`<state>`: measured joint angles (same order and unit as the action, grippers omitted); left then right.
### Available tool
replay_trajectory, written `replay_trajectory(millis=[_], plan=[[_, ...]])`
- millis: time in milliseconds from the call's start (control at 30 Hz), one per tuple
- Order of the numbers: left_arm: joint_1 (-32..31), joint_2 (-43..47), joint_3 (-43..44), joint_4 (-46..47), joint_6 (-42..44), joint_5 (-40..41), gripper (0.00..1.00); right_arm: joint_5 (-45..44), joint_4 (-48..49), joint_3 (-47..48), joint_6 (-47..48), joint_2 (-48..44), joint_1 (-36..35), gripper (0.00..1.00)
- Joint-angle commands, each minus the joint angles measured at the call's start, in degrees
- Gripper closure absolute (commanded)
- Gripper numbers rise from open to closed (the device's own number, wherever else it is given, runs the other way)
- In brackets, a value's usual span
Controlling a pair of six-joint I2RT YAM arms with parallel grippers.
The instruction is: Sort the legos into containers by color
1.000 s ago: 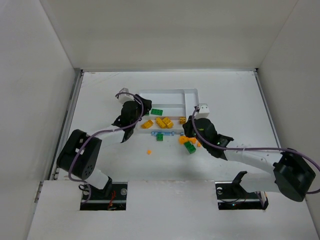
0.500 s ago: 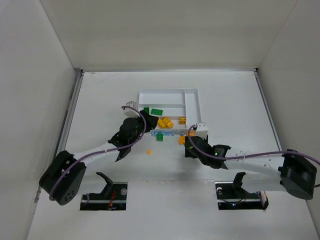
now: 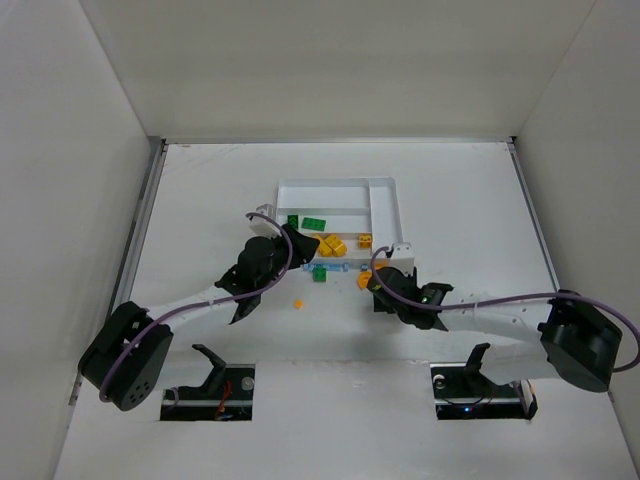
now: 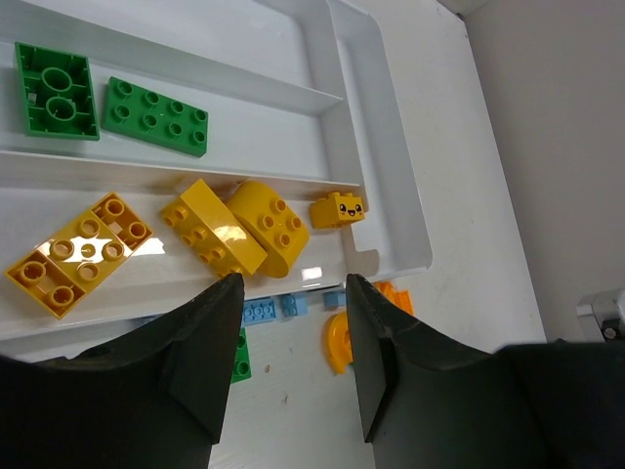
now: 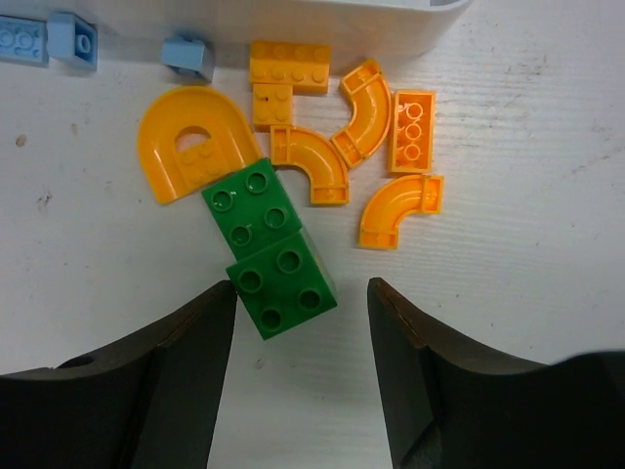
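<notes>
**Now hovering over the loose green bricks**

From above, the white tray [image 3: 387,205] is lying at mid-table, and both arms are reaching toward its near edge. The left gripper [image 3: 290,240] is hanging over the tray's near left part. The right gripper [image 3: 378,287] is hanging over the orange pile [image 3: 365,279], just outside the near right corner. A single orange brick [image 3: 297,302] is lying apart, nearer the bases.

Through the left wrist camera, the left gripper's jaws are standing apart with nothing between them, above the near rim. The middle long section is holding two green pieces [image 4: 156,115]. The near section is holding four yellow bricks [image 4: 210,227], one of them a small face brick at its right end. The far section and the narrow crosswise one are showing no bricks here. Light blue bricks [image 4: 259,312] are sitting on the table just outside the near wall.

Through the right wrist camera, the right gripper's jaws are gaping, empty, astride the nearer of two green bricks [image 5: 283,280]. These two are touching each other, and the farther one is touching an orange arch [image 5: 190,147]. Curved orange pieces [image 5: 311,164] are lying to the right.

The step in hand is probably picking up that nearer green brick. It is sitting turned against the jaw line, so the wrist wants twisting until the fingers are facing flat sides. A straight descent would then be clamping only that brick and sparing its neighbour and the arch. It belongs in the middle section, with the green.
</notes>
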<state>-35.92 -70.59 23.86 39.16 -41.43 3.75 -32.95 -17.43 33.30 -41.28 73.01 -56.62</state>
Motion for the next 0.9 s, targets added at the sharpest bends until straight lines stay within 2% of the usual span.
replay_trajectory(millis=[0,333,433,567,867], plan=[[-0.33,0.1,0.14,2.15,-0.14,-1.46,0.57,0.69,3.36,2.47,2.6,0.72,1.29,0.39],[-0.68,0.01,0.66,0.75,-0.14,-2.34,0.57,6.14,10.31,0.19,5.33,0.9,4.46,0.54],[-1.3,1.06,1.1,-0.3,-0.14,-2.34,0.57,7.11,10.31,0.28,5.42,0.99,4.72,0.53],[-2.0,2.64,1.28,-2.42,-0.14,-2.34,0.57,7.2,10.57,0.19,5.51,1.25,4.72,0.46],[-2.7,6.42,-0.21,-4.61,-1.11,-2.34,0.57,7.46,10.58,0.8,5.59,2.48,5.34,0.46]])
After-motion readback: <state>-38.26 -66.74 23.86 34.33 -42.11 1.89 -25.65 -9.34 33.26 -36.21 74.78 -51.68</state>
